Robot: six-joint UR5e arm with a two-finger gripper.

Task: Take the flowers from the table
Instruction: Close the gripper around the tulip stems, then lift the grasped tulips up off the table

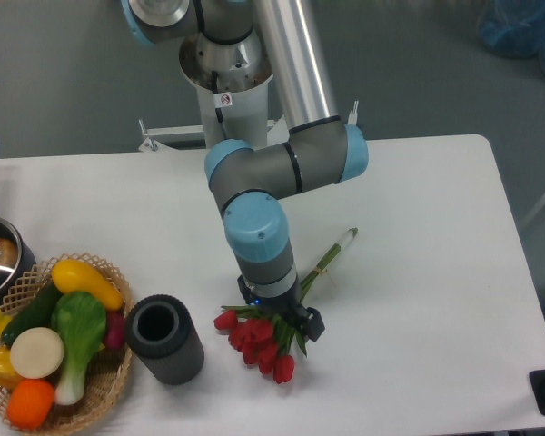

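Where the wrist covers them, jaws over flowers (263, 343) unreadable.

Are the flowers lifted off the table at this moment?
No. The flowers lie flat on the table, stems stretched toward the upper right, with the gripper low over the stems near the blooms.

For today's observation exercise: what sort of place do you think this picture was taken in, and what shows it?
Probably a robotics lab or test bench. A robot arm's gripper hangs over red tulips on a bare white table, with a basket of toy vegetables set out like practice props.
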